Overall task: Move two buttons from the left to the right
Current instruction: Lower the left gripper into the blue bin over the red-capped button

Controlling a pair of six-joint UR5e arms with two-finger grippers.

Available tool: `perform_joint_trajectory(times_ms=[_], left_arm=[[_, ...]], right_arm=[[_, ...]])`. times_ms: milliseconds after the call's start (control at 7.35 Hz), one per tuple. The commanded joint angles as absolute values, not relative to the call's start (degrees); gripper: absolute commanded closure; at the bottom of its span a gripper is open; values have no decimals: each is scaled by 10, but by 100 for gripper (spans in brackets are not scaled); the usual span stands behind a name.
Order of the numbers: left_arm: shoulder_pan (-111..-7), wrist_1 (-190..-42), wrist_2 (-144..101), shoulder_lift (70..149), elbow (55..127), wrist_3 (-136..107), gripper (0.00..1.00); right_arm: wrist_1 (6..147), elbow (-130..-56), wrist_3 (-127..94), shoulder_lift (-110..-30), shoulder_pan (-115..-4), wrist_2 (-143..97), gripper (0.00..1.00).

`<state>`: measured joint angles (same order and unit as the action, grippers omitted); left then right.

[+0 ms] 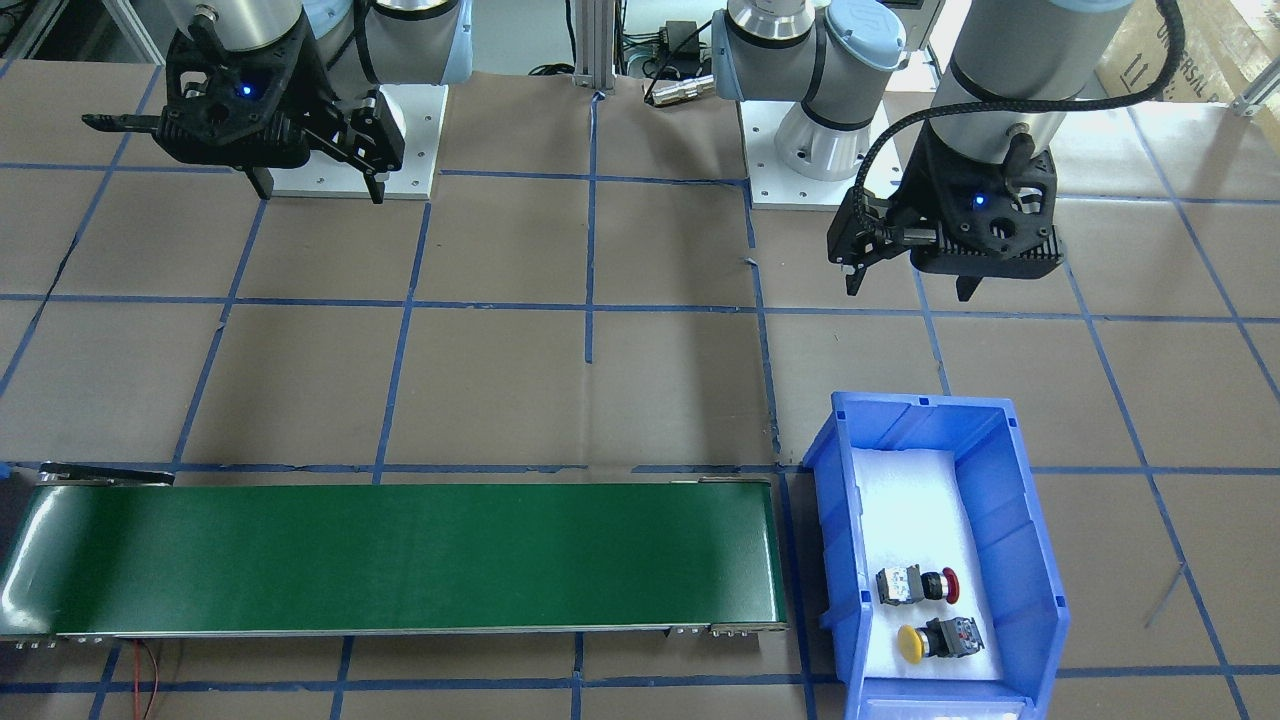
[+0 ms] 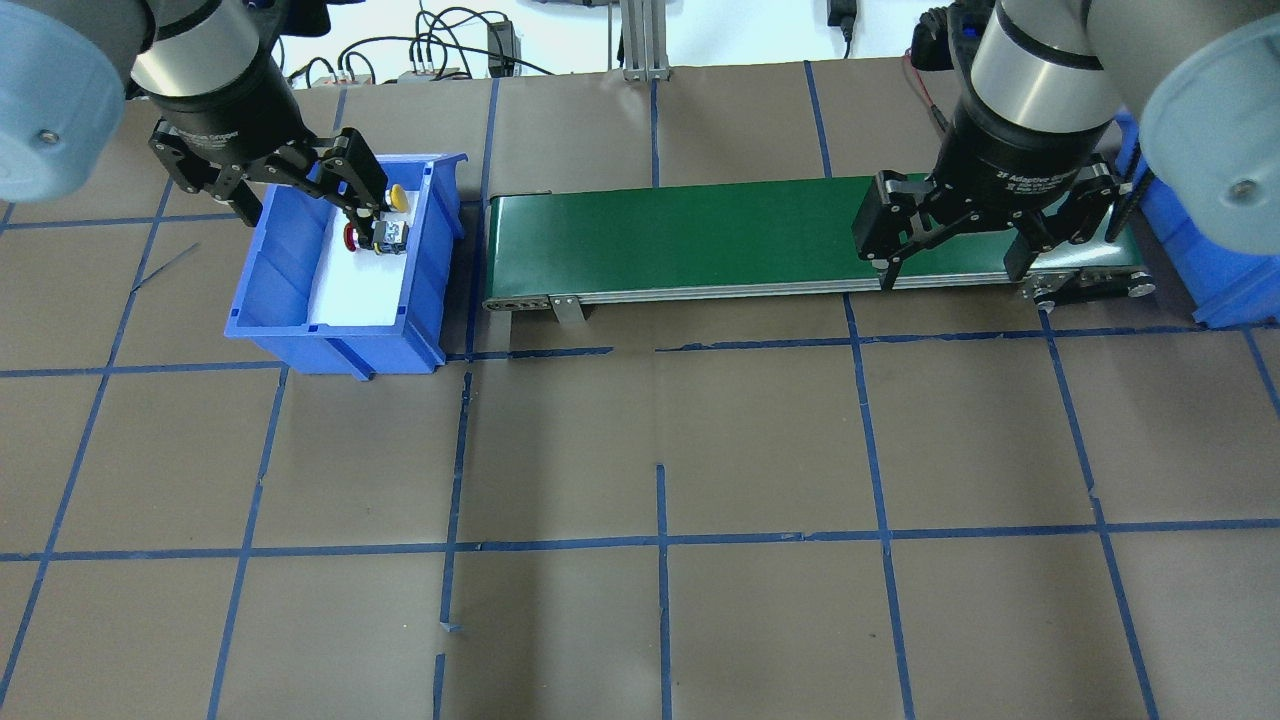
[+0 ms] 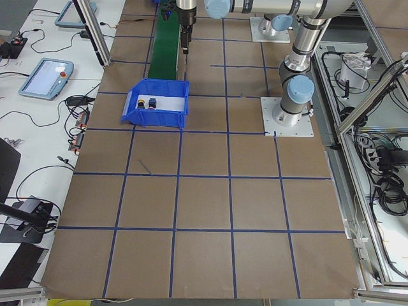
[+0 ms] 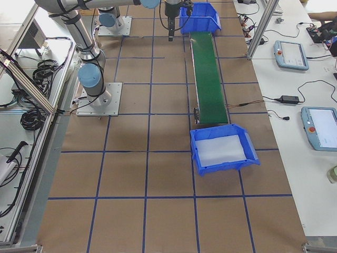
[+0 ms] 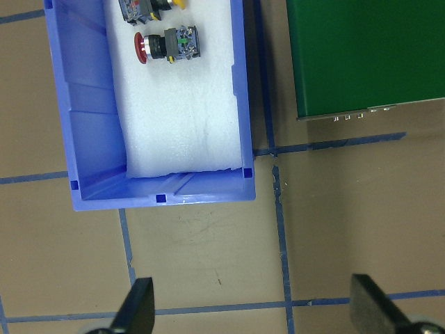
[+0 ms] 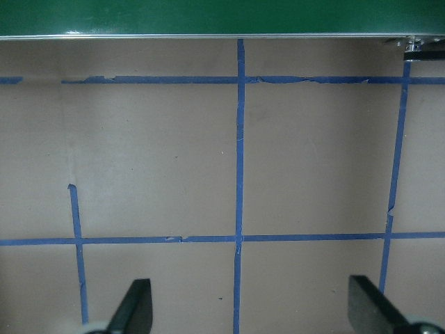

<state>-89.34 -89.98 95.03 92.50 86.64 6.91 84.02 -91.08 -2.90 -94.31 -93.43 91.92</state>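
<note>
Two buttons lie on their sides on white foam in a blue bin [image 1: 1030, 520] on my left: one with a red cap [image 1: 920, 585] and one with a yellow cap [image 1: 935, 640]. They also show in the overhead view as red [image 2: 352, 236] and yellow [image 2: 398, 197], and in the left wrist view as red [image 5: 167, 45] and yellow [image 5: 149, 7]. My left gripper [image 1: 908, 288] is open and empty, raised above the table on the robot's side of the bin [image 5: 76, 104]. My right gripper [image 2: 950, 275] is open and empty, raised on the robot's side of the belt's middle.
A green conveyor belt [image 2: 680, 235] runs from beside the left bin toward a second blue bin [image 4: 224, 167] with bare white foam at my right. The table is brown paper with a blue tape grid.
</note>
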Motion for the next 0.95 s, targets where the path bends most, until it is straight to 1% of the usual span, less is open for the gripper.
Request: perform_joint_trajectory(times_ms=[0, 272, 408, 544, 680, 816], left_arm=[[-902, -906, 952, 920, 880, 66, 0], [-885, -904, 944, 917, 890, 74, 0], [-853, -901, 940, 919, 876, 73, 0], [-824, -903, 946, 918, 875, 74, 0], [-792, -899, 940, 932, 874, 73, 0], [-778, -836, 930, 963, 870, 66, 0]], right_arm=[[841, -911, -29, -943, -934, 918, 0], [840, -911, -29, -943, -934, 918, 0], [841, -911, -29, -943, -934, 918, 0], [840, -911, -29, -943, -934, 918, 0], [841, -911, -29, -943, -934, 918, 0], [841, -911, -29, -943, -934, 918, 0]])
